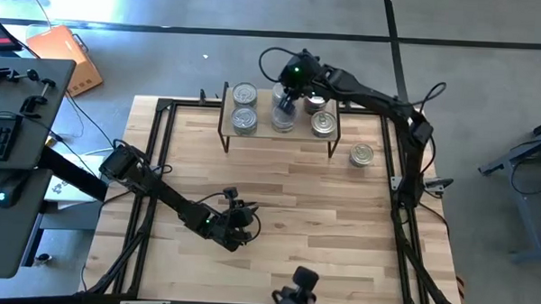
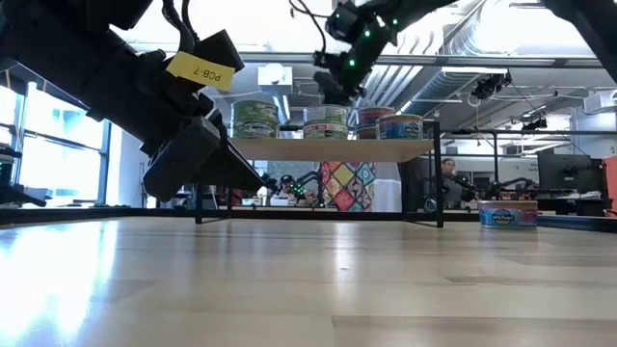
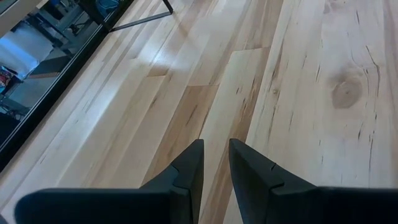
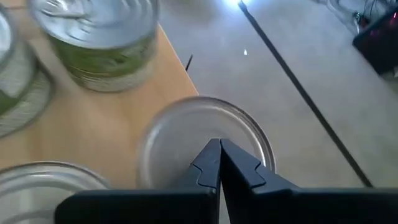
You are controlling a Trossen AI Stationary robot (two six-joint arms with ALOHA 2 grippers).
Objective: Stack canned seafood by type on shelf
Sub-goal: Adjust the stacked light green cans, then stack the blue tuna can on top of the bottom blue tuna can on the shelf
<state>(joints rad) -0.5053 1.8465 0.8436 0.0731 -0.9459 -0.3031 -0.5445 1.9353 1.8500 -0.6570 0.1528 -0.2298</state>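
A: Where is the right gripper [image 1: 287, 100]?

B: Over the small light-wood shelf on thin black legs [image 1: 260, 132], at the far side of the wooden slat table [image 1: 340, 218]. In the right wrist view its two dark fingers [image 4: 211, 163] are pressed together with no gap, hanging just above the plain silver lid of a flat round tin [image 4: 186, 140] that sits at the board's edge. Nothing is between them.

A: And the other tins?

B: From above, two green-labelled round tins with silver lids [image 1: 244, 95] sit at the shelf's left end, one behind the other. Another silver-topped tin [image 1: 324, 124] stands toward the right end, with a further one [image 1: 315, 103] behind it, partly hidden by the arm. In the low view the tins stand in a row along the board [image 2: 328, 149].

A: Any off the shelf?

B: One flat tin with a blue label [image 2: 507, 214] rests on the tabletop just beyond the shelf's right legs, apart from them.

A: The left gripper [image 1: 241, 230]?

B: Low over bare tabletop near the front, well apart from the shelf. Its fingers [image 3: 186, 171] stand slightly apart with a narrow slot between them, and the slot is empty.
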